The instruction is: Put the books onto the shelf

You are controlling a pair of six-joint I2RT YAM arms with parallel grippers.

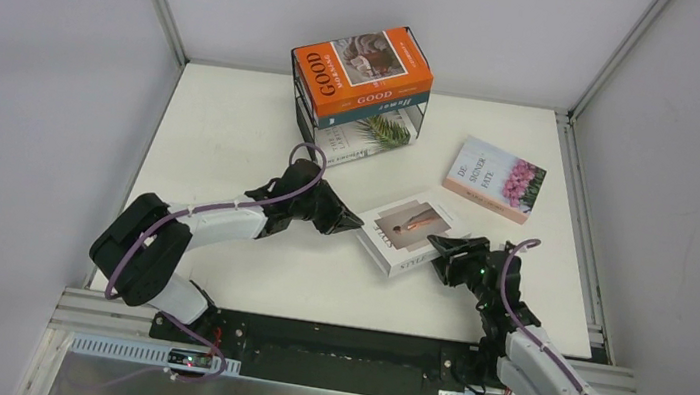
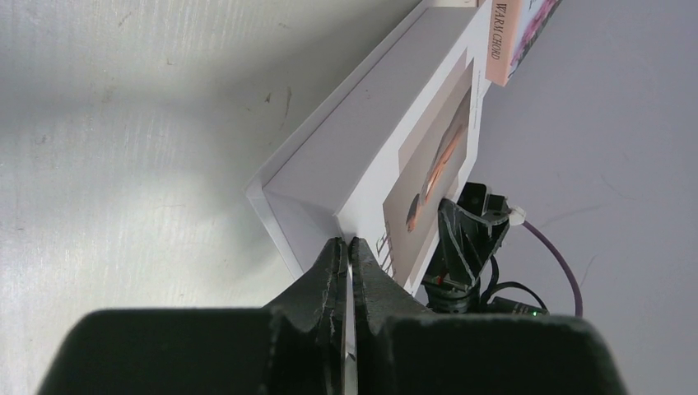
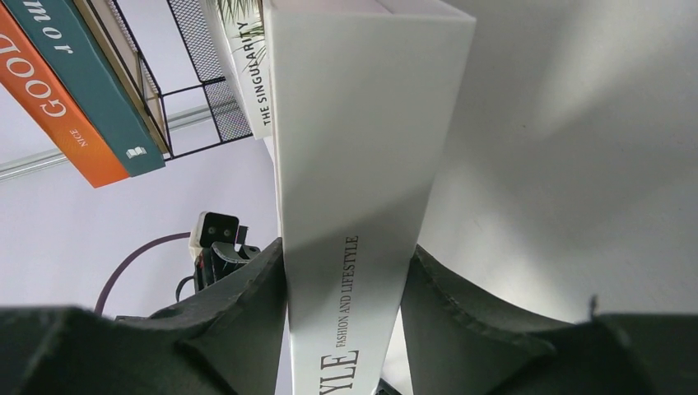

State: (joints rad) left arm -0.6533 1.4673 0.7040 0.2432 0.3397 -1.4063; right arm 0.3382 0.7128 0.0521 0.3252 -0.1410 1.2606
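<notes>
Right wrist view: we've got the right claw (image 3: 346, 263) clamped on the STYLE book (image 3: 362, 123), long axis pointing toward the pink-flower book; left claw (image 2: 346, 247) closed.

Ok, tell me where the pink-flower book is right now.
Top view: the pink-flower book lies flat on the right of the table, right of the shelf and beyond the STYLE book, touching neither.

Light: we see bright, diffuse overhead light.
Shadows: we note soft ones on the table (image 1: 316, 274).
Focus: we find wrist-view foregrounds blurred.
</notes>
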